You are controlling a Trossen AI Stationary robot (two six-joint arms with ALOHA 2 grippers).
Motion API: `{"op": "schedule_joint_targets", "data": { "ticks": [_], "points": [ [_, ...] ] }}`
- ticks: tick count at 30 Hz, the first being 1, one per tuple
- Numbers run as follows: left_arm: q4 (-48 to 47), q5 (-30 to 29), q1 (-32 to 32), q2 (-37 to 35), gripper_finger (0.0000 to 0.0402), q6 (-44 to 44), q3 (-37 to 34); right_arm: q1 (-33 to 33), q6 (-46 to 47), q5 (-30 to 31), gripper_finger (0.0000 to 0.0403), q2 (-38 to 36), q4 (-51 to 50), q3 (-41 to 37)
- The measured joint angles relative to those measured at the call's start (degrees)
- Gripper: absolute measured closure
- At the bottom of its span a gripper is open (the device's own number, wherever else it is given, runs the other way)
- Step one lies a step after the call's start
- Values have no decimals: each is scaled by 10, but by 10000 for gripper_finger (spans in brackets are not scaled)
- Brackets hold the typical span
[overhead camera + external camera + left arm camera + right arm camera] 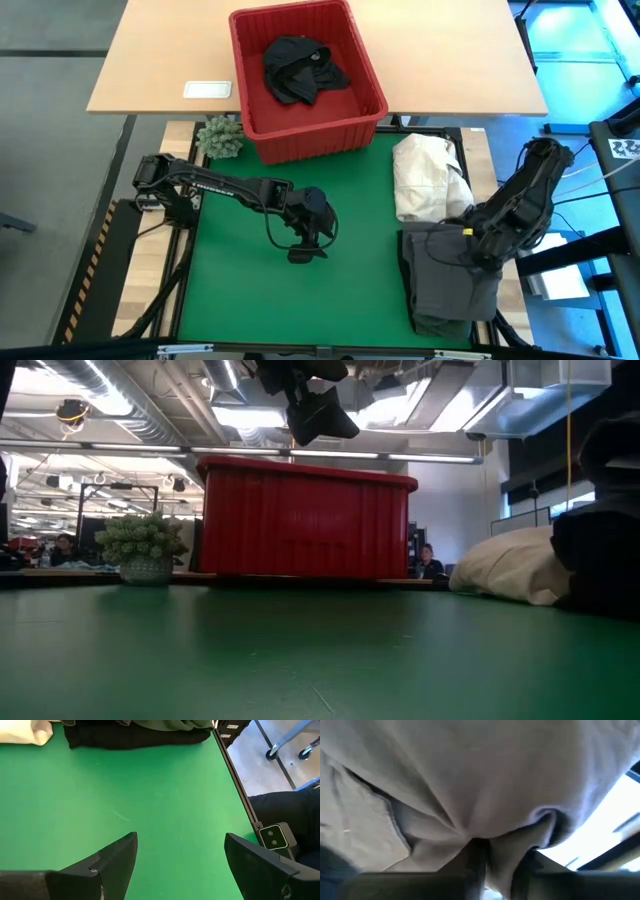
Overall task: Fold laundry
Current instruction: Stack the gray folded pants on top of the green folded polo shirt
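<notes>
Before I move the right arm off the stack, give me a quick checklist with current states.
1. Right gripper on the folded dark grey cloth garment: ok; cloth bunched between its fingers, grip cannot tell.
2. Left gripper open, above bare green mat: ok.
3. Grey garment clear of the cream-white cloth heap: not ok, they touch.
4. Black garment waiting in the red plastic basket: ok.
5. Small potted plant out of both arms' way: ok.
</notes>
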Motion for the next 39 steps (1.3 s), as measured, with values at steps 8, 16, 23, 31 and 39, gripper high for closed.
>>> {"op": "schedule_joint_targets", "data": {
  "ticks": [8,16,23,31,39],
  "points": [
    [0,0,0,0,111,0,0,0,-78,-51,239,0,-24,-28],
    [1,0,0,0,111,-1,0,0,-113,-49,114,-11,-27,-28],
    [1,-12,-2,0,111,-1,0,0,-101,-70,78,-52,-27,-23],
    [0,-12,-2,0,111,-1,0,0,-71,51,77,-104,-24,58],
    [0,-12,-2,0,111,-1,0,0,-137,304,77,-135,-26,99]
  ]
}}
